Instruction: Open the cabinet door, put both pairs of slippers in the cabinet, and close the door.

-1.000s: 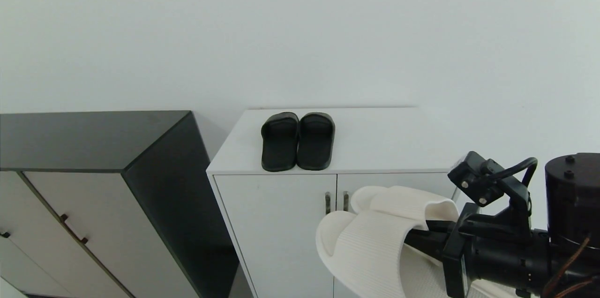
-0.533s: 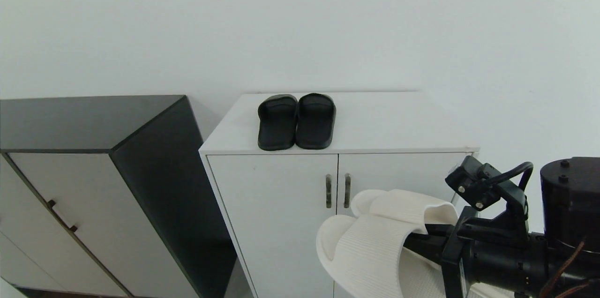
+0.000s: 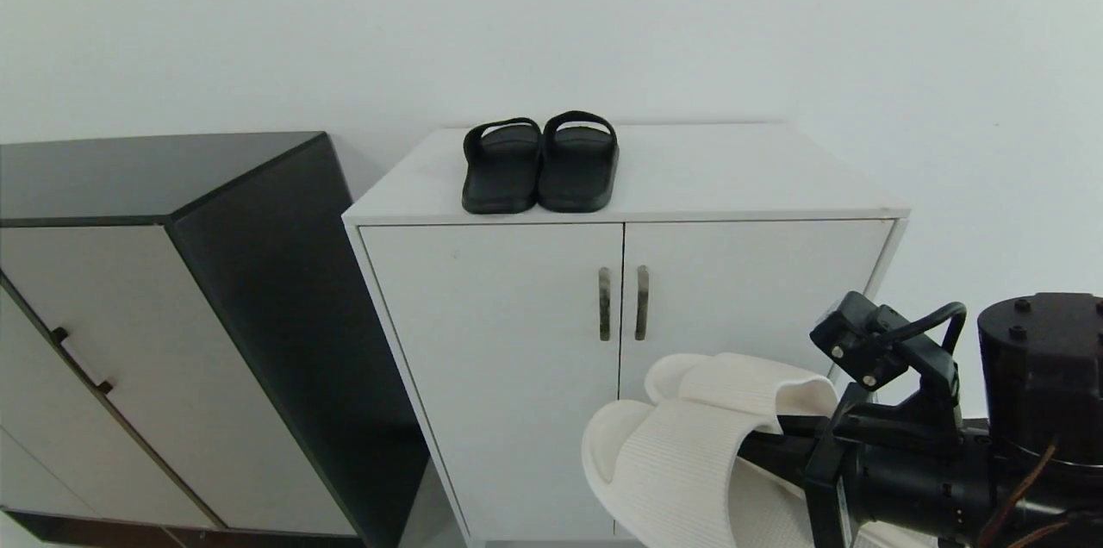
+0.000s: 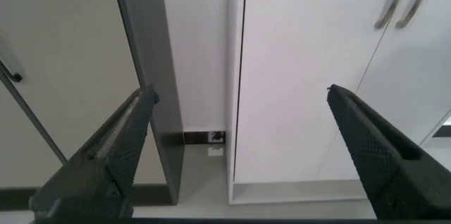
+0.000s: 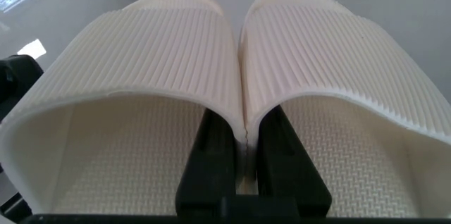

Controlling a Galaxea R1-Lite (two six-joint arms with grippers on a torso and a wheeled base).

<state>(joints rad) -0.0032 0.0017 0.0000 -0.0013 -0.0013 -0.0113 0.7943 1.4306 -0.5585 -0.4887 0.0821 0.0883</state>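
Note:
A white cabinet point(image 3: 517, 341) stands ahead with both doors shut and two vertical metal handles point(image 3: 620, 303) at the middle. A pair of black slippers point(image 3: 539, 162) sits on its top, left of centre. My right gripper point(image 3: 771, 445) is low at the right, in front of the right door, shut on the inner straps of a pair of white ribbed slippers point(image 3: 689, 445) held side by side; its fingers point(image 5: 211, 157) reach under the straps of the white slippers point(image 5: 232, 97). My left gripper point(image 4: 239, 143) is open, low before the cabinet's left edge point(image 4: 236, 76).
A dark cabinet point(image 3: 215, 298) with beige fronts stands left of the white one, with a narrow gap point(image 4: 201, 76) between them. A plain white wall point(image 3: 775, 40) runs behind. A wall socket point(image 4: 217, 137) sits low in the gap.
The head camera has lowered or tilted, so both cabinets sit higher in the picture and more of the doors shows. The right gripper still holds the white slippers in the same place.

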